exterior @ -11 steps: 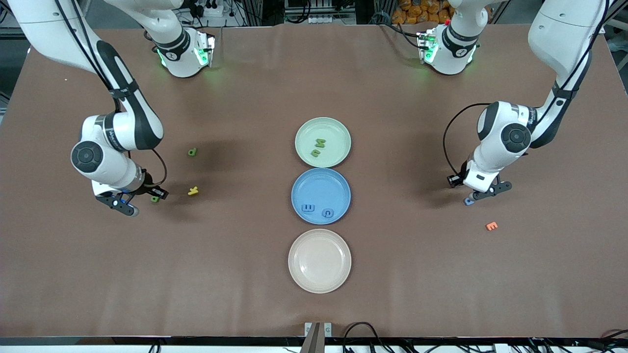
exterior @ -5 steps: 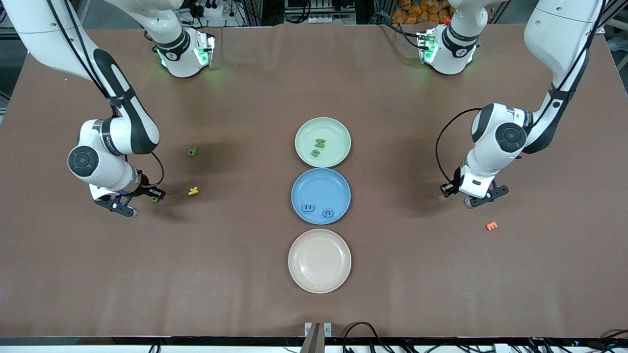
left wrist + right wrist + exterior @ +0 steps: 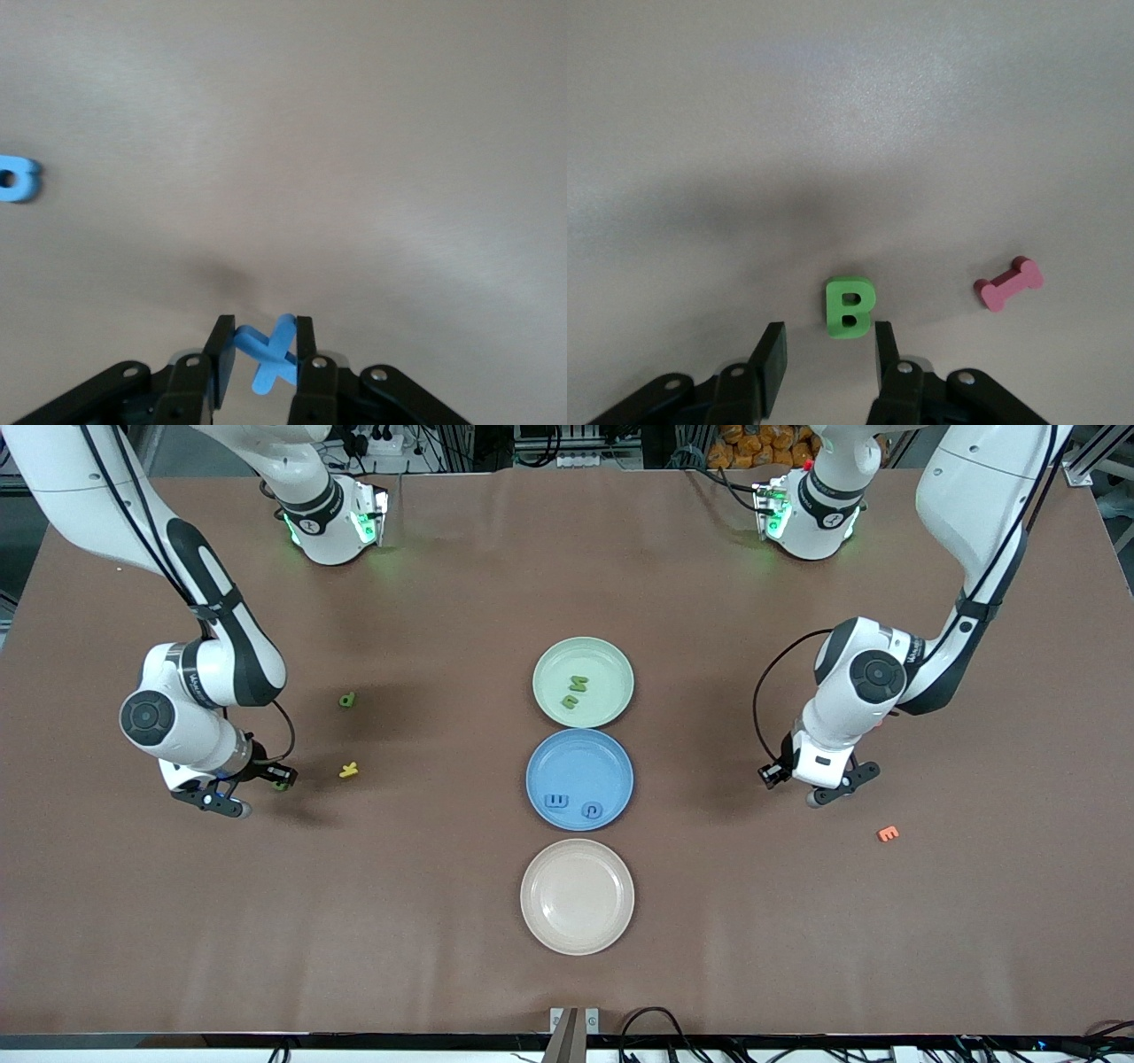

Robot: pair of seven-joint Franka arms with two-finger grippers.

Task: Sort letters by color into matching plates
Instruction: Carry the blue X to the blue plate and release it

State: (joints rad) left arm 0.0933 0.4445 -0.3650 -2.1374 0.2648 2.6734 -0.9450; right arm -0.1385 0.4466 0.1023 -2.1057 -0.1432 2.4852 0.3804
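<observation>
Plates sit in a row down the middle of the brown table (image 3: pixel 443 921): the pale green plate (image 3: pixel 611 657) nearest the arms' bases, the blue plate (image 3: pixel 567 757) touching it, and the cream plate (image 3: pixel 577 897) closest to the front edge. Two green letters (image 3: pixel 573 691) lie in the green plate, two blue letters (image 3: pixel 571 805) in the blue one; the cream plate holds none.

The left gripper (image 3: pixel 262 352) hangs over bare table toward the left arm's end, with its fingers (image 3: pixel 221 354) clamped on a blue X (image 3: pixel 268 354). An orange letter (image 3: pixel 887 833) lies on the table close by, nearer the front edge. Another blue letter (image 3: pixel 16 178) shows at the rim of the left wrist view.

The right gripper (image 3: pixel 826 354) is low over the table toward the right arm's end, its fingers parted and gripping nothing. A green B (image 3: pixel 850 307) lies flat on the table just ahead of the fingertips, untouched. A pink bone-shaped piece (image 3: pixel 1008 284) rests near it. In the front view a yellow letter (image 3: pixel 348 770) and a green letter (image 3: pixel 347 700) lie beside that gripper, toward the plates.
</observation>
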